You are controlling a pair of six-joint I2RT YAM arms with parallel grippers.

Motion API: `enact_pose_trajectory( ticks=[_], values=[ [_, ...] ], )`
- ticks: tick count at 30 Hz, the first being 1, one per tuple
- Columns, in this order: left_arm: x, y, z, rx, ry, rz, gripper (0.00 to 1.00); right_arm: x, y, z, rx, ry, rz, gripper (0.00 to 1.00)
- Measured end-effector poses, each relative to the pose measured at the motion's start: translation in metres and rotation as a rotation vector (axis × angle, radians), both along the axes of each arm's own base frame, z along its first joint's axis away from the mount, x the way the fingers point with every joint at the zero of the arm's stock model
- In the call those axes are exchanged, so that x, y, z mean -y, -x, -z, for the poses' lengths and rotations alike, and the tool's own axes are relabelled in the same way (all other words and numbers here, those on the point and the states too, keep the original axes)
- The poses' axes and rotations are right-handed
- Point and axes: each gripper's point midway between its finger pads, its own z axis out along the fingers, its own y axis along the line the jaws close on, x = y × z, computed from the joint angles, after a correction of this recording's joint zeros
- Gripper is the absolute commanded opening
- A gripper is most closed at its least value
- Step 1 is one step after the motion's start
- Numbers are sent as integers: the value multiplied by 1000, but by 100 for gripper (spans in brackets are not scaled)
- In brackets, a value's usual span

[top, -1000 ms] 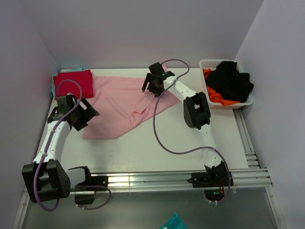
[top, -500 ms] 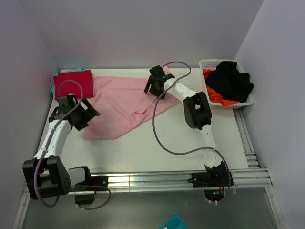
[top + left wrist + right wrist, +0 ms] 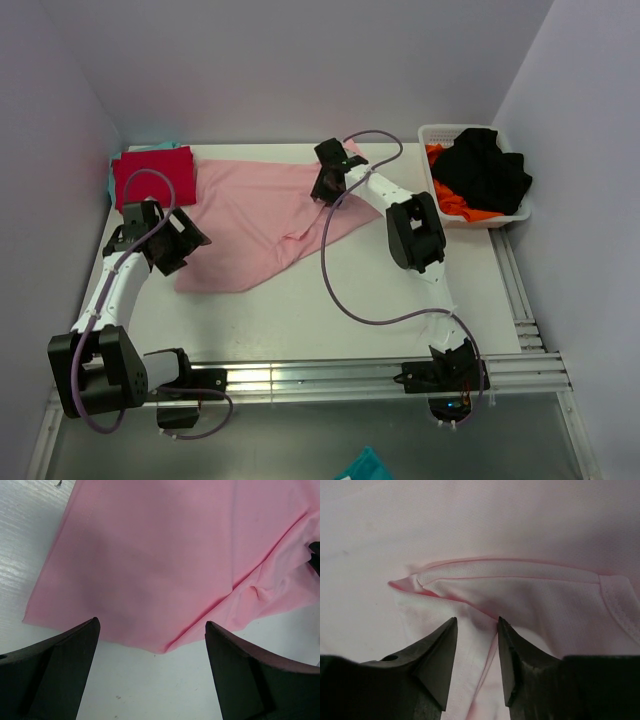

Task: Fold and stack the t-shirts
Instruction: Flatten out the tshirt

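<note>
The light pink t-shirt lies spread across the middle of the white table, with a fold ridge near its right side. It covers much of the left wrist view and fills the right wrist view. The red t-shirt lies folded at the back left, with a teal t-shirt peeking out under it. My left gripper is open and empty over the pink shirt's near-left hem. My right gripper is down on the shirt's far right part, jaws narrowed but apart, with cloth between them.
A white basket at the back right holds black and orange clothes. Walls close in the left, back and right. Metal rails run along the near edge. A teal cloth shows below the table.
My right gripper has come down slightly toward the near side onto the pink shirt, and its jaws have narrowed. My left gripper has barely moved.
</note>
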Motion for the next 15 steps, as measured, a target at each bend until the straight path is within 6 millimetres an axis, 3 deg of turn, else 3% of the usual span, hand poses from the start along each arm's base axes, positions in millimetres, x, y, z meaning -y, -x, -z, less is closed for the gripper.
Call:
enact_pose_trajectory(
  ticks=[7,10,11,15],
  values=[
    [0,-1,1,1,-3,4,93,-1,2,2,-6,4,-3,24],
    [0,-1,2,-1,-3,4,93,1,5,6,-16,13,-5,10],
    [0,-1,2,-1,-4,4,93,2,7,8,-21,16,-4,1],
    [-1,-3,3,-2,-3,5,93,3,7,11,-20,20,-6,0]
  ],
)
